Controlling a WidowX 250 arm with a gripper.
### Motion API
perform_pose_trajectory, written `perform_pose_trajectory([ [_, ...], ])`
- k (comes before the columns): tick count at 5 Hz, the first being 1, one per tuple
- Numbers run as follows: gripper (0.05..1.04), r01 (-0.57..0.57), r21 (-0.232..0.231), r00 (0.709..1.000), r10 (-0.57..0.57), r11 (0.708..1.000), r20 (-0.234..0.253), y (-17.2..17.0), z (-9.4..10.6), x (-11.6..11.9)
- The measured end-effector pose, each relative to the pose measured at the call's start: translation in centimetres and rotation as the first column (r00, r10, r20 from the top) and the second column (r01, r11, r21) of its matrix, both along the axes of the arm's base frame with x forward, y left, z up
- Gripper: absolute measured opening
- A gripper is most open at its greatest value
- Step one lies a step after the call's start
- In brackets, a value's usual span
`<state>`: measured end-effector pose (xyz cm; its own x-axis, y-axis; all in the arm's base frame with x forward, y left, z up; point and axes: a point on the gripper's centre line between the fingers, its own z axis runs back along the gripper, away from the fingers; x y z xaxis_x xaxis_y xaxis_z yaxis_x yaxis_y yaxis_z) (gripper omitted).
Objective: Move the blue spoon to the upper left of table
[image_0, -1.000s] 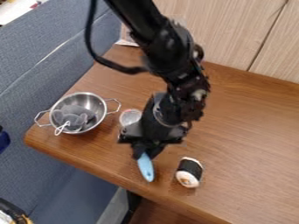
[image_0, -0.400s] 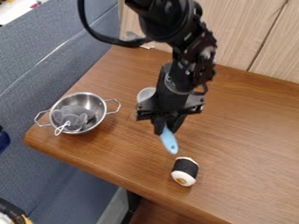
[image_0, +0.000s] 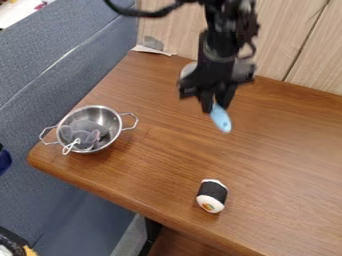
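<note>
Right of the frame's upper centre, the claw [image_0: 216,104] holds the blue spoon [image_0: 221,119] over the desk [image_0: 153,165], with a metal bowl [image_0: 111,119] at left and a toy sushi roll [image_0: 212,195] at lower centre.

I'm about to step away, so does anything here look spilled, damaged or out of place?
Nothing looks spilled or damaged. The one slightly untidy detail is a white loop hanging over the rim of the metal bowl. The blue spoon is in the pincer, which fits the task.
</note>
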<state>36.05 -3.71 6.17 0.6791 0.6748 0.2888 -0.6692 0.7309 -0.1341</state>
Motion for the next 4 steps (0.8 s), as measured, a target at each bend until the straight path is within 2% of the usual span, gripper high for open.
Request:
perform_pose_trajectory([
  [2,0.266,-0.080,-0.046,0.997,0.079,0.996,-0.025,1.9,-1.7,4.9],
  [3,0.266,-0.148,-0.057,0.989,0.146,0.987,-0.028,3.5,-3.2,7.6],
  [4,0.266,-0.186,-0.046,0.982,0.184,0.981,-0.047,4.4,-5.2,9.5],
])
